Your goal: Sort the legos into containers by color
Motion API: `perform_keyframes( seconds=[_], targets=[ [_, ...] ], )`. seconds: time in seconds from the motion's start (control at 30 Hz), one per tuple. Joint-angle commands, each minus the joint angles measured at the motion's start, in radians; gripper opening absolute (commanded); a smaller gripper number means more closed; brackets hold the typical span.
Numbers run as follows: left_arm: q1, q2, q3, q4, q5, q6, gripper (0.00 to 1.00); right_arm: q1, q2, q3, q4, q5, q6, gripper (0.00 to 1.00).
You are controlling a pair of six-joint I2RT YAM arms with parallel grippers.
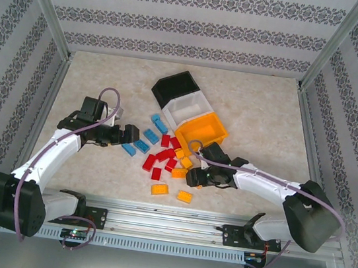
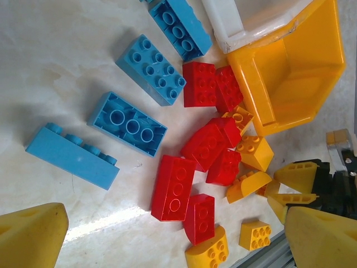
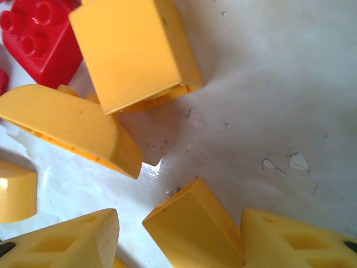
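Right gripper (image 3: 179, 229): jaws apart, straddling one yellow brick (image 3: 192, 220) on the table (image 1: 107, 77). One finger touches this brick; the other stands just clear of it.

Left gripper (image 1: 131, 132): jaws wide apart, holding nothing, just left of the blue bricks (image 1: 136, 146).

The red bricks (image 1: 163, 153) lie between the grippers, near of the black bin (image 1: 173, 83), white bin (image 1: 186, 106) and yellow bin (image 1: 211, 130).

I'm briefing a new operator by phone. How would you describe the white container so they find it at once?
On the beige table, three bins stand in a diagonal row just behind the scattered legos. The white container is the middle one, between the black bin farther back and the orange-yellow bin in front; it alone is white.
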Motion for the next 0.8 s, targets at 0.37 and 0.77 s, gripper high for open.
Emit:
perform_keyframes(
  seconds=[0.37, 0.77],
  targets=[
    [-0.009, -0.003, -0.005, -0.029, -0.02, 0.039, 1.0, 0.071, 0.015, 0.011, -0.085, 0.148, -0.004, 0.59],
    [-0.01, 0.018, -0.006, -0.032, -0.015, 0.039, 1.0, 0.134, 0.18, 0.084, -0.096, 0.238, -0.013, 0.54]
  ],
)
